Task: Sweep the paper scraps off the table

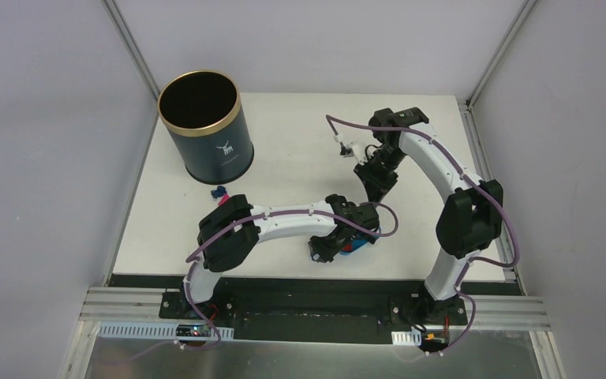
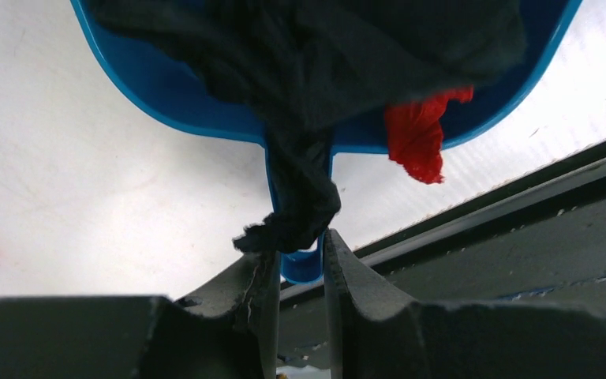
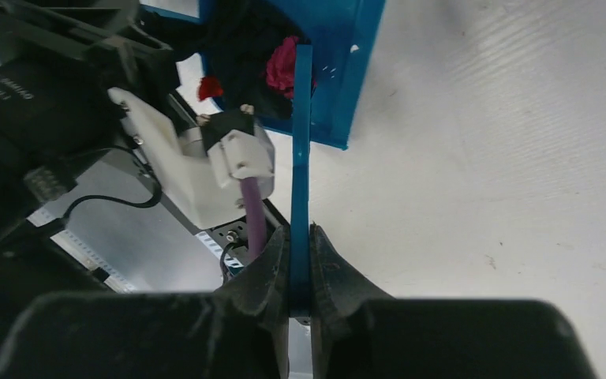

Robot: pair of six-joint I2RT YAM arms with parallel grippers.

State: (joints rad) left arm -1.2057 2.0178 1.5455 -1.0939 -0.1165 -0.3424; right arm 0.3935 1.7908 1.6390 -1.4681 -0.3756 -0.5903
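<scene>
Table (image 1: 300, 142): white top, black rail at the near edge. Bin (image 1: 205, 134), navy with a gold rim, stands upright at the far left. Dustpan (image 3: 339, 71), blue, lies near the front rail; my left claw (image 2: 301, 254) is pinched on its handle. My right claw (image 3: 300, 237) is pressed onto the thin blue handle of the brush (image 3: 301, 158), whose head sits in the pan. Paper scraps: one red (image 2: 417, 134) at the pan's rear wall, one magenta (image 3: 282, 67) beside the brush handle; a black crumpled mass (image 2: 292, 213) trails over the pan handle, paper or bristles I cannot tell. Loose on the table: a blue-and-pink cluster (image 1: 219, 193) just in front of the bin.
</scene>
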